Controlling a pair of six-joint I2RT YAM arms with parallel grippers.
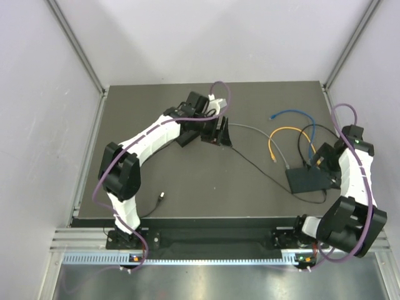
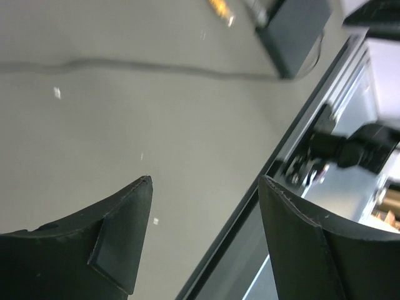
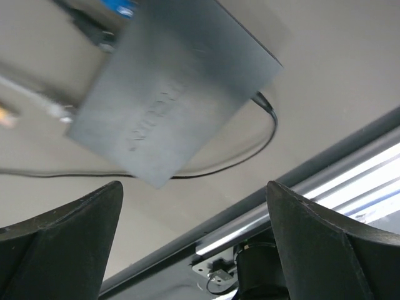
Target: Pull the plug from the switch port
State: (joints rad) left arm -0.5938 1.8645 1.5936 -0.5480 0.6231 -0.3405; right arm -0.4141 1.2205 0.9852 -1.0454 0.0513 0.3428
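Note:
The switch (image 1: pixel 307 180) is a flat matte black box at the right of the dark table; it also shows as a switch (image 3: pixel 175 94) in the right wrist view. Along its far edge sit a blue plug (image 3: pixel 122 6), a dark plug (image 3: pixel 94 34) and a pale plug (image 3: pixel 59 111). The switch port itself faces away and is hidden. My right gripper (image 1: pixel 322 157) (image 3: pixel 194 184) hovers open just over the box's near side, holding nothing. My left gripper (image 1: pixel 223 132) (image 2: pixel 205 178) is open at the table's middle back, pointing right, far from the switch (image 2: pixel 294 34).
Blue cable (image 1: pixel 290 115), yellow cable (image 1: pixel 281 133) with a loose plug end (image 1: pixel 273 156), and grey cable (image 1: pixel 256 130) loop behind the switch. A thin black cord (image 1: pixel 250 164) crosses the table to a small connector (image 1: pixel 161 197) near the front edge. Walls enclose the table.

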